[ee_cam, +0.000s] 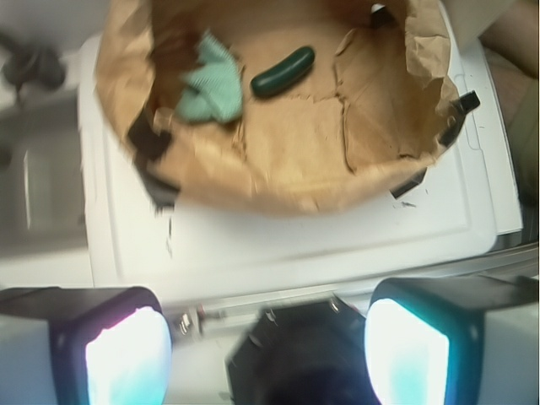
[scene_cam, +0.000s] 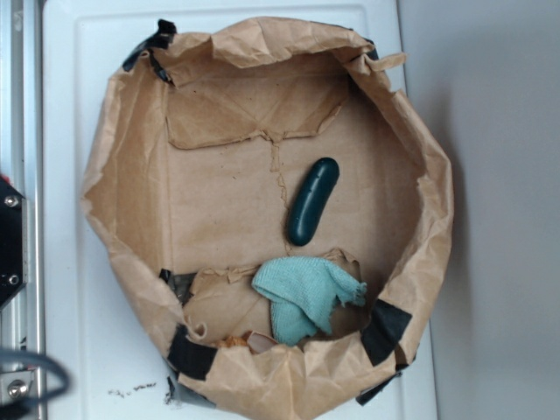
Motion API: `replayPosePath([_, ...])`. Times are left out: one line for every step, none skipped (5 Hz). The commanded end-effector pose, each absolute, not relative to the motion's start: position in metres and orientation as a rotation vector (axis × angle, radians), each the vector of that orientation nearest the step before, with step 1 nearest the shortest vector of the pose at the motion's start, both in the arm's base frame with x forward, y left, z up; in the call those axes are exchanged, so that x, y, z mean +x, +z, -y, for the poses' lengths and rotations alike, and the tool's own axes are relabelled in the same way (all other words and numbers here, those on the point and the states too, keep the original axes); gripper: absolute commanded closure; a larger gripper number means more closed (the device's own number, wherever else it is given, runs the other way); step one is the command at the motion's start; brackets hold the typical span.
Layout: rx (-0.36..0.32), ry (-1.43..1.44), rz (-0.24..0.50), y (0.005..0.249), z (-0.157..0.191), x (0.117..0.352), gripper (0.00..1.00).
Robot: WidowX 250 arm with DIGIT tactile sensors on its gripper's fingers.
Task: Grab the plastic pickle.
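Where the plastic pickle (scene_cam: 312, 201) lies bare on the floor of the paper-bag tray (scene_cam: 420, 175), just beside but apart from the teal cloth (scene_cam: 302, 297), nothing covers it, which probably favours a descent from above. Outside the tray's rim, over the white surface (ee_cam: 337, 236), the gripper (ee_cam: 270, 337) hangs spread and empty.

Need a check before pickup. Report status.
Gripper open, outside the brown paper bag. Dark green plastic pickle lies free inside. Light teal cloth rag beside it, apart.
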State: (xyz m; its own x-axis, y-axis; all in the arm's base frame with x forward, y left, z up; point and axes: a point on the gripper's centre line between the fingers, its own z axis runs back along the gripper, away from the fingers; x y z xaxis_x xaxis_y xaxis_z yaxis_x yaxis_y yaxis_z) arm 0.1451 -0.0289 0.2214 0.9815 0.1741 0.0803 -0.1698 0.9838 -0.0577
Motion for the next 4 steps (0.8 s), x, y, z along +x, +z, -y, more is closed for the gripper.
replayPosePath([-0.057,0.491,0.13,0.204,0.013,0.191,0.0])
replayPosePath([0.001,0.697,0.09,0.181,-0.004,0.218,0.0])
replayPosePath([0.001,0.697,0.09,0.181,-0.004,0.218,0.0])
replayPosePath([0.001,0.697,0.09,0.181,-0.004,0.218,0.0])
